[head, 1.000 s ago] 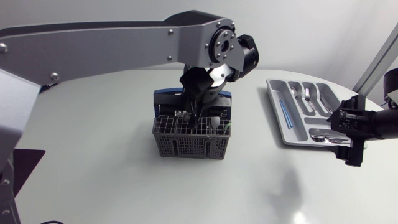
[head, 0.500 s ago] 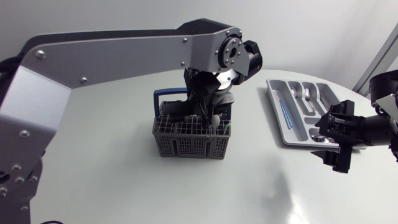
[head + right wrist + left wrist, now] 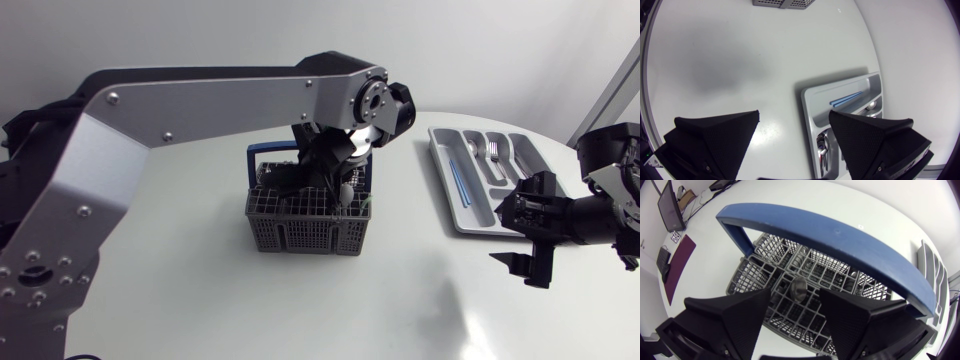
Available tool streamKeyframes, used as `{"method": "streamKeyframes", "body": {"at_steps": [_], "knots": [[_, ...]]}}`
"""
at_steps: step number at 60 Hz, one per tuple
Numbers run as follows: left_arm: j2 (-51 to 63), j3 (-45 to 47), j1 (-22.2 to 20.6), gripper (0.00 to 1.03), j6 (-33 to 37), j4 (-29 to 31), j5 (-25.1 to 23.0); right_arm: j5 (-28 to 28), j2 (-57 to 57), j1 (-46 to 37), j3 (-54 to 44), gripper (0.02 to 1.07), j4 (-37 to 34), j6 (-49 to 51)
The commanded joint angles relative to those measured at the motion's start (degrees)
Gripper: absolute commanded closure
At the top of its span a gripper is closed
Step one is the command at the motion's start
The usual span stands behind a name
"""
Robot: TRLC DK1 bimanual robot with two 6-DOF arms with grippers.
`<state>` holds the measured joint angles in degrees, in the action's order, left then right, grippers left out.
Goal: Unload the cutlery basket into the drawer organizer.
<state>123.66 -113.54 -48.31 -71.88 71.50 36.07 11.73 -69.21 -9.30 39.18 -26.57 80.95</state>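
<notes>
Though grey-gridded, blue-handled basket (image 3: 300, 236)

Bright, even overhead light on the white tabletop (image 3: 180, 300). Shadows are soft and diffuse, with one grey patch near its right front edge under the right gripper (image 3: 523, 268). Wrist views warp hard toward their edges: the blue handle (image 3: 830, 235) bows and the tabletop rim curves.

we see grey grid-mesh basket (image 3: 300, 232), blue handle (image 3: 830, 235), silver-grey organizer (image 3: 438, 148), blue stick (image 3: 458, 181) in it, plain white table (image 3: 200, 285)
</notes>
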Motion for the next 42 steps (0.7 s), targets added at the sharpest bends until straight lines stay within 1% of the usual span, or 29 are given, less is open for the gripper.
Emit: {"method": "streamKeyframes", "body": {"at_steps": [1,6,7,9,13,15,30,34,38,42], "knots": [[1.9,-1.1,0.6,0.38,-2.5,0.6,1.0,-0.4,0.7,0.6,-1.6,0.07,0.6,-0.9],[1.9,-1.2,0.8,0.39,-2.6,0.7,1.1,-0.5,0.7,0.6,-1.6,0.07,0.6,-0.9],[1.9,-1.2,0.8,0.40,-2.7,0.7,1.1,-0.5,0.8,0.6,-1.6,0.07,0.6,-0.9],[1.9,-1.2,0.8,0.47,-2.9,0.8,1.5,-0.5,0.8,0.6,-1.6,0.07,0.6,-0.9],[2.0,-1.2,0.4,0.64,-3.6,1.0,4.3,-0.6,1.0,0.7,-1.8,0.07,0.6,-0.9],[2.0,-1.2,0.4,0.67,-3.9,1.3,4.8,-0.6,1.1,0.8,-1.9,0.07,0.6,-0.9],[2.0,-0.3,0.1,0.69,-5.3,2.3,4.9,-0.7,1.3,0.9,-2.6,0.07,1.0,-0.9],[2.0,0.0,0.1,0.70,-5.3,2.4,4.9,-0.9,1.3,1.0,-2.9,0.07,1.3,-0.9],[2.0,0.4,0.0,0.74,-5.3,2.5,4.9,-0.9,1.3,1.0,-3.0,0.07,1.3,-0.9],[2.0,0.9,0.0,0.74,-5.5,2.5,4.9,-0.9,1.4,1.0,-3.0,0.07,1.3,-0.9]]}}
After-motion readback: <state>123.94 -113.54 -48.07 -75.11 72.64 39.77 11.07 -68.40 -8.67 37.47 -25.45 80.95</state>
